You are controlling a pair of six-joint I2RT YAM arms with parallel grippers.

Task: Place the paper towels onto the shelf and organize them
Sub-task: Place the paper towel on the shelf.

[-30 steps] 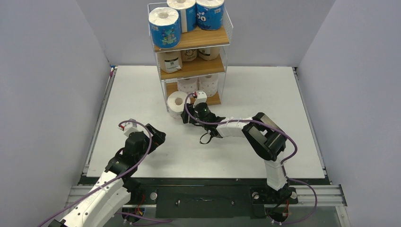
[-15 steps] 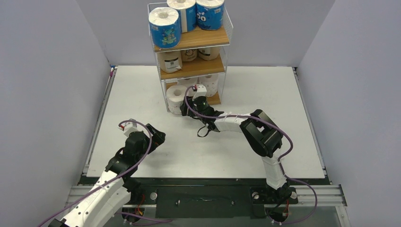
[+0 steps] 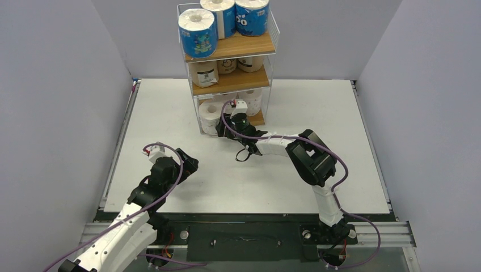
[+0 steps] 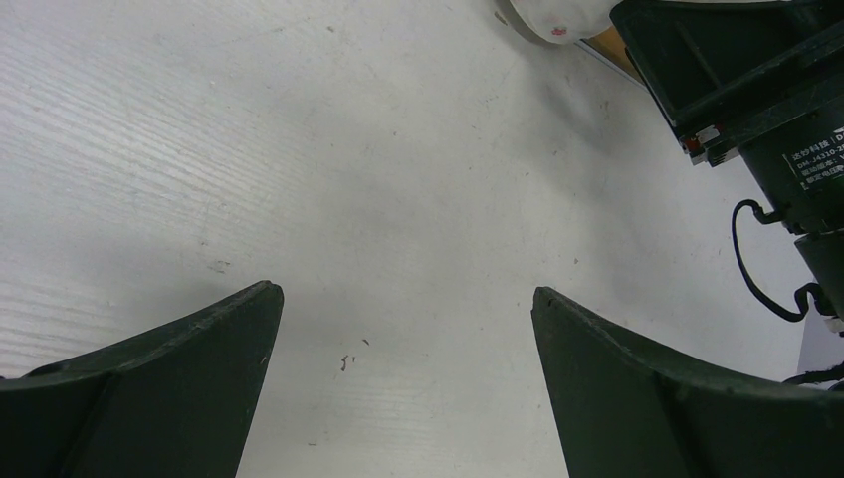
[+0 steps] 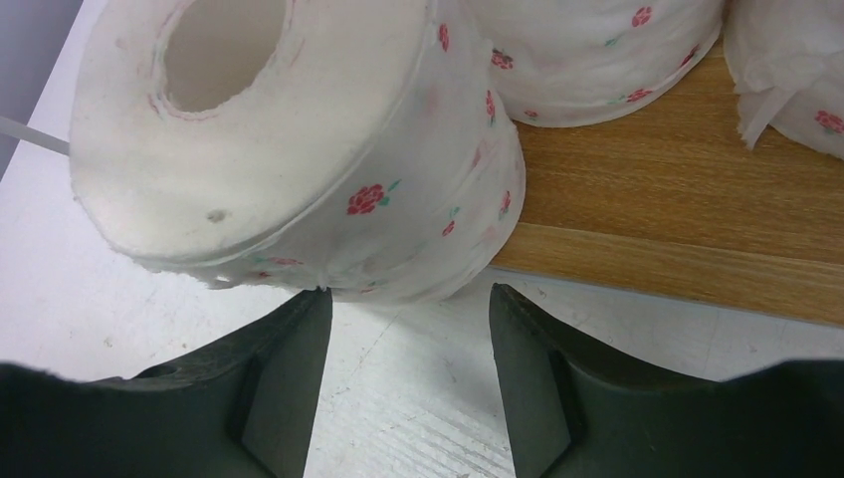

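Note:
The shelf (image 3: 249, 46) stands at the table's back. It holds three blue paper towels (image 3: 197, 33) on top, tan ones (image 3: 205, 73) in the middle and white ones below. A white flower-printed roll (image 3: 209, 115) sits at the bottom tier's front left corner. In the right wrist view this roll (image 5: 299, 149) leans partly on the bottom board (image 5: 647, 219) and overhangs its edge, with two more white rolls (image 5: 597, 60) behind. My right gripper (image 5: 408, 299) is open and empty just below it, its left fingertip (image 5: 299, 309) touching the roll's rim. My left gripper (image 4: 403, 299) is open over bare table.
The right arm's wrist (image 4: 756, 100) and its looped cable fill the right side of the left wrist view. Grey walls close in the white table (image 3: 317, 113) on three sides. The left arm (image 3: 161, 175) rests at the near left.
My right gripper has moved toward the shelf and pushed the white roll further onto the bottom tier's left corner. The left arm has not moved.

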